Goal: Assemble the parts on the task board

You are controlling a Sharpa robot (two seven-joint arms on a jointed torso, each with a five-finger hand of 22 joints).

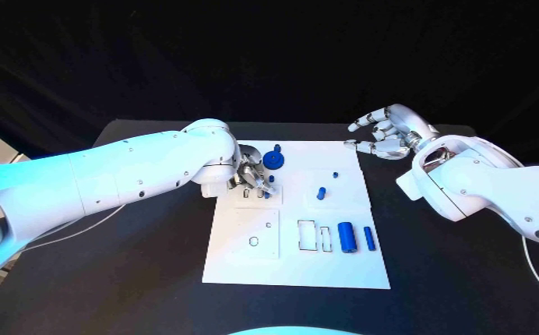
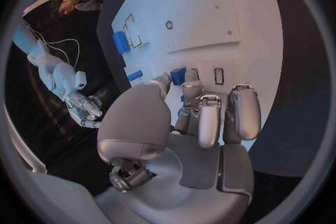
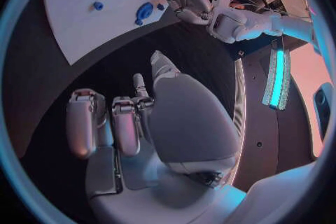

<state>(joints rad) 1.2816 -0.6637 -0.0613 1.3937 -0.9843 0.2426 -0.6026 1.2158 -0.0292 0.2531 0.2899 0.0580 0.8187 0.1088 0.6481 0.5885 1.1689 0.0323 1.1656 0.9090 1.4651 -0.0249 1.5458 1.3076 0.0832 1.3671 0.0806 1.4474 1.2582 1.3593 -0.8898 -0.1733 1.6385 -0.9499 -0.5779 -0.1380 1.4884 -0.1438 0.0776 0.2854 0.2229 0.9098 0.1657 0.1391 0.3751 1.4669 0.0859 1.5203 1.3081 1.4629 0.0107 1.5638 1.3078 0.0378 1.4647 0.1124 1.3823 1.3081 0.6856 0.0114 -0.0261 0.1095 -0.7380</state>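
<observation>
Black desk (image 1: 135, 257) carrying one white task board (image 1: 294, 261) at centre. About eight blue parts visible: two cylinders (image 1: 347, 237) at 5 o'clock, one disc (image 1: 275, 161) at 12, small pieces between. Left robot hand (image 1: 251, 176) pinches a blue part (image 2: 178, 75) at 10 o'clock. Right robot hand (image 1: 388, 134), fingers apart, holds nothing, off the board's 1 o'clock corner over bare desk.

No text, label, brand, number or sign can be read anywhere: the white task board (image 1: 295, 269) bears only outlined recesses and blue parts (image 1: 347, 238), and the arms and hands carry no legible marking
</observation>
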